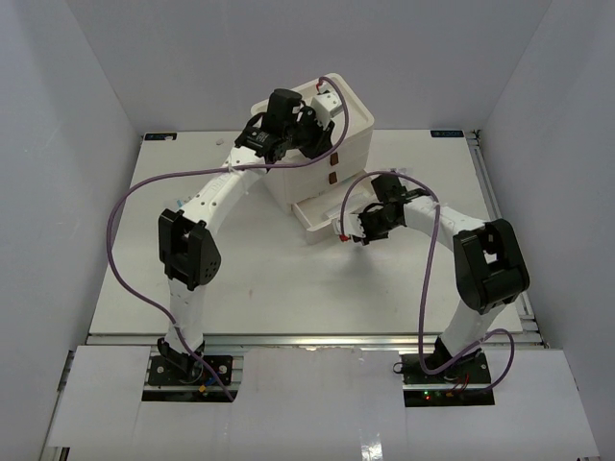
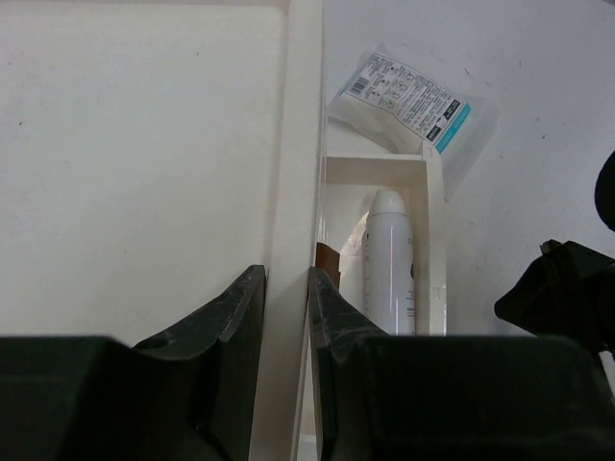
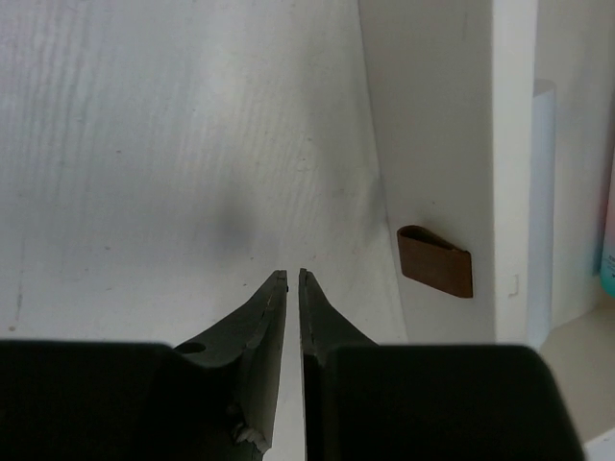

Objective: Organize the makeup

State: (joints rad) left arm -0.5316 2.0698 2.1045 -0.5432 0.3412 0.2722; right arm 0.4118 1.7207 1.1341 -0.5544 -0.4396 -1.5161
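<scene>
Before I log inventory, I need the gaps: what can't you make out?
Left wrist: bottle, base hidden behind left end effector; packet print, too small.
Right wrist: teal-edged item, cut by frame edge.
Top external: open drawer contents, too small.

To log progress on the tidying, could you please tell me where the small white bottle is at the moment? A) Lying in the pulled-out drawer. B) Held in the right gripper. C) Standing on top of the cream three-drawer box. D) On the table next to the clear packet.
A: the left wrist view shows the small white bottle lying lengthwise inside the pulled-out drawer of the cream three-drawer box.
</scene>
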